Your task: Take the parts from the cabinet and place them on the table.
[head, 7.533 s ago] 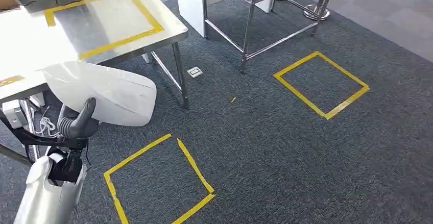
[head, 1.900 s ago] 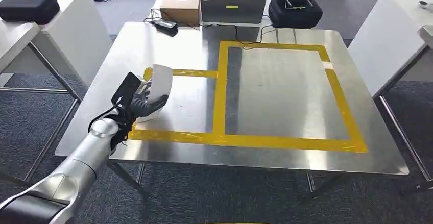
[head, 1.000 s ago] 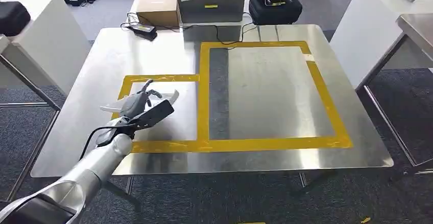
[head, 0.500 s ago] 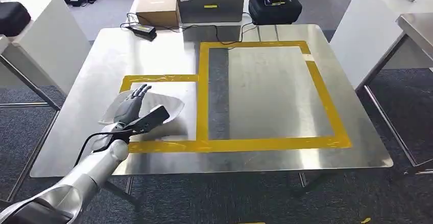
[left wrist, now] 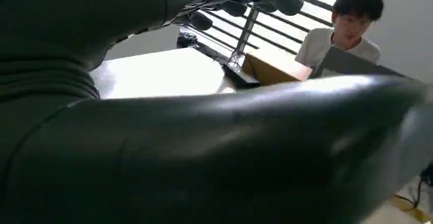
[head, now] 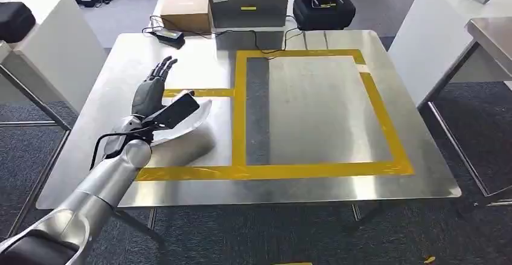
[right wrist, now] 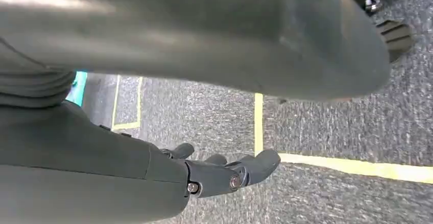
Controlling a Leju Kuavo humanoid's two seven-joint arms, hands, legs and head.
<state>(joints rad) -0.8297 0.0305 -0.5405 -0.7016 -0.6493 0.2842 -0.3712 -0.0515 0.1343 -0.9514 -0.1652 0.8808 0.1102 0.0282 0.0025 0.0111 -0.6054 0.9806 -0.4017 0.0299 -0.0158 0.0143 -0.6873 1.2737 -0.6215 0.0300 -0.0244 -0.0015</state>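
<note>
Dark fingers (head: 158,75) of my left hand (head: 150,93) spread apart, holding nothing, above the white part (head: 187,123), which lies on the steel table (head: 314,186) inside yellow tape (head: 240,114). Right hand (right wrist: 224,175) fingers loosely curled, holding nothing.

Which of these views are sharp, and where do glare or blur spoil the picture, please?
Head view: sharp throughout, soft glare on the steel table, the white part slightly washed out beside the left hand. Left wrist view: the thumb is a close blurred mass, and the bright background is overexposed. Right wrist view: the right hand is fairly clear over the carpet, nearer grey parts blurred.
</note>
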